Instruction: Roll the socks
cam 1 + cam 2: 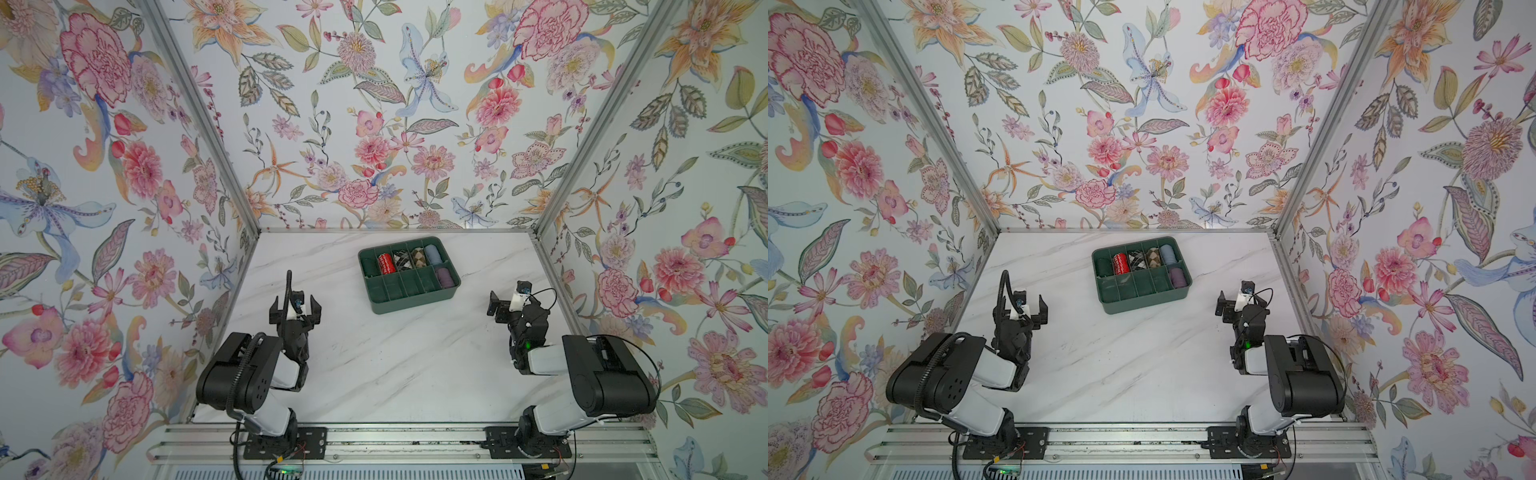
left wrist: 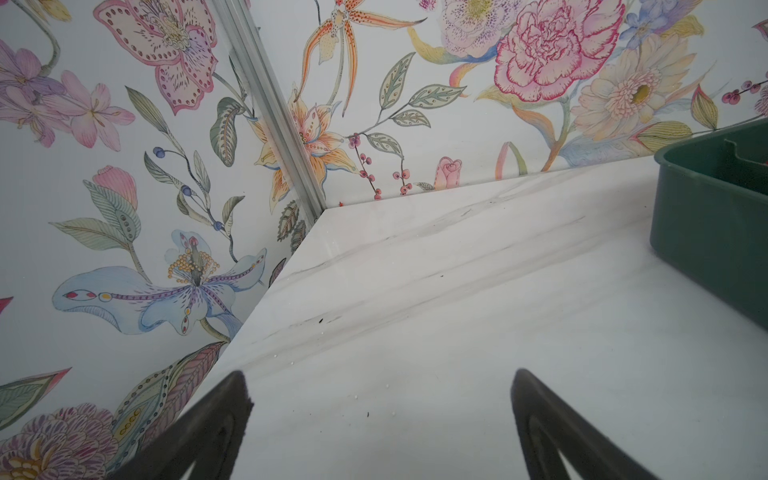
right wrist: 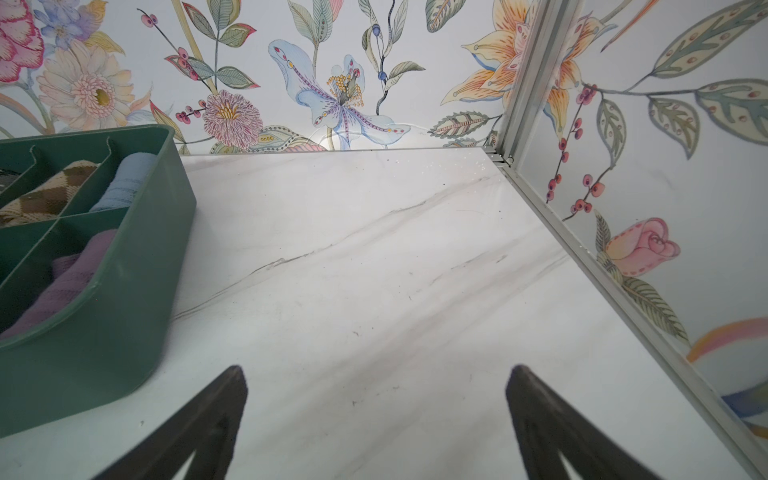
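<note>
A green divided tray (image 1: 411,302) sits toward the back of the white marble tabletop (image 1: 395,365). Its far row holds 5 rolls: dark-green roll (image 1: 369,267), red patterned roll (image 1: 385,264), black-and-white argyle roll (image 1: 401,260), brown argyle roll (image 1: 417,257), light-blue roll (image 1: 432,253). Floral wallpaper (image 1: 374,104) covers the walls.

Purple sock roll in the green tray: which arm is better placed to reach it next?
Right. The purple roll lies at the right end of the tray, nearer the open right claw; the left claw is farther.

Beside the right gripper (image 3: 376,370), the green tray (image 3: 104,332) runs off the picture's edge; its wall hides part of the purple sock roll (image 3: 75,270).
</note>
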{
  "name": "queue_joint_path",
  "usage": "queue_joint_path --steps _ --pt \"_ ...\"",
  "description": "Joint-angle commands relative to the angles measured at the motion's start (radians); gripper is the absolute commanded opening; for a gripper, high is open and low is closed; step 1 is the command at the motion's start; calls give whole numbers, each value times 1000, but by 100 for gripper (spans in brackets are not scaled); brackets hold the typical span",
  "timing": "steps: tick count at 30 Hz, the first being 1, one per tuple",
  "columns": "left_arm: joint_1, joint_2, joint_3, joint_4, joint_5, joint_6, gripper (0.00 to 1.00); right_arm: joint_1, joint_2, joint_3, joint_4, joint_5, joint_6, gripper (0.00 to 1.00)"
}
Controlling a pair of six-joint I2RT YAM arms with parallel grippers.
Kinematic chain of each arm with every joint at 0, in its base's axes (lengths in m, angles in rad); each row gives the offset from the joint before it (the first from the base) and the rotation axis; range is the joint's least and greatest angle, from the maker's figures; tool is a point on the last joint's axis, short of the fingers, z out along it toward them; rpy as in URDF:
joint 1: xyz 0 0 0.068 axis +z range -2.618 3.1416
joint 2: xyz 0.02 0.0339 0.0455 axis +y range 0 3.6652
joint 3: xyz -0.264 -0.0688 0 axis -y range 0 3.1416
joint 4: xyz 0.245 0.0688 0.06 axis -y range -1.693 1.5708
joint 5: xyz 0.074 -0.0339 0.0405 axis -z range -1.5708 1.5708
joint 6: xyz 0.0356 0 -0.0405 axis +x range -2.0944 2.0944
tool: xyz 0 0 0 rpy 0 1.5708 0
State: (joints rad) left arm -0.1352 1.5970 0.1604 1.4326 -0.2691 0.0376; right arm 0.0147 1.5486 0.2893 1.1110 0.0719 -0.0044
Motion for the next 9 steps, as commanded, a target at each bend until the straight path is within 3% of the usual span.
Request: queue_joint_path --steps 1,9 --pt "14 -12 16 8 4 -13 99 4 -2 7 -11 17 -11 99" --pt "17 -15 16 15 8 -15 99 6 -2 5 -11 17 -12 99"
